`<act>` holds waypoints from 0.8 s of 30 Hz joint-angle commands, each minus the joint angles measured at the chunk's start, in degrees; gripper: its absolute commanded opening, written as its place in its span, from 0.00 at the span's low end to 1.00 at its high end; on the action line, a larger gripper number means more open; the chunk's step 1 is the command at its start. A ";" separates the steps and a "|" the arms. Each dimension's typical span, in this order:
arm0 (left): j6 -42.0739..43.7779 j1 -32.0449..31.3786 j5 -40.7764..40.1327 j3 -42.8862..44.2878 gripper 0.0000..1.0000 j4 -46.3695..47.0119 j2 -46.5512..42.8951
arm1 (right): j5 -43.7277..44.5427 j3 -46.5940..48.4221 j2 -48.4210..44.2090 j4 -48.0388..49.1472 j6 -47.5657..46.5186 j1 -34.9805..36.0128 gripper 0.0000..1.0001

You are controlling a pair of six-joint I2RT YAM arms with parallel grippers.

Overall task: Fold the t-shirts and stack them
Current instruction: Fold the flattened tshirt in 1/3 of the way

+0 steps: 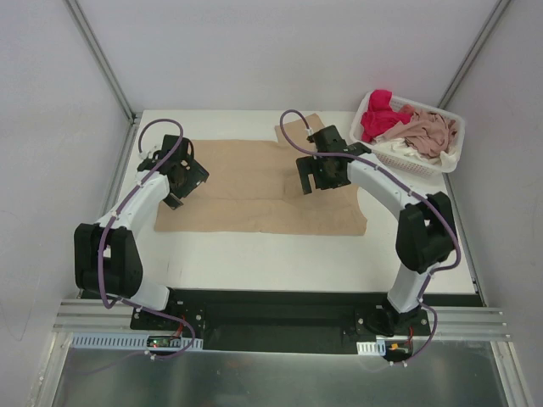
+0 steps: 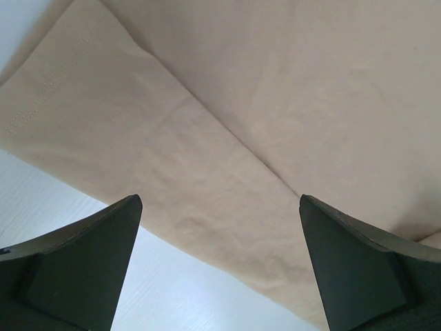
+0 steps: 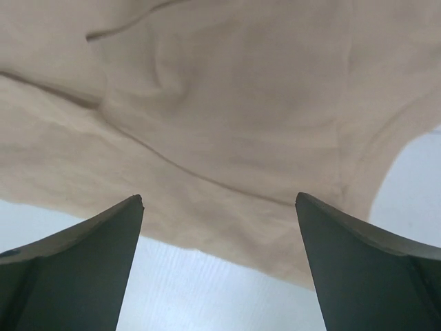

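Note:
A large tan-beige t-shirt (image 1: pixel 254 191) lies partly folded on the white table (image 1: pixel 254 254). My left gripper (image 1: pixel 188 178) is open and empty, low over the shirt's left edge; in the left wrist view (image 2: pixel 219 200) the tan cloth (image 2: pixel 241 103) fills the frame, with bare table (image 2: pixel 41 200) beside it. My right gripper (image 1: pixel 312 176) is open and empty over the shirt's upper right part; in the right wrist view (image 3: pixel 219 196) it is over the wrinkled cloth (image 3: pixel 227 89) near its edge. Red-pink (image 1: pixel 379 119), dusty pink (image 1: pixel 431 131) and white (image 1: pixel 399 148) shirts lie heaped in the basket.
The white lattice basket (image 1: pixel 420 165) stands at the table's back right corner. Grey walls and metal frame posts enclose the table on three sides. Bare table shows in front of the tan shirt and in the right wrist view (image 3: pixel 207 289).

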 commanded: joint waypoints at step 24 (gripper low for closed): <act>0.20 -0.84 5.59 -1.45 0.99 3.62 6.09 | 5.19 -1.23 1.38 15.22 5.75 2.10 0.97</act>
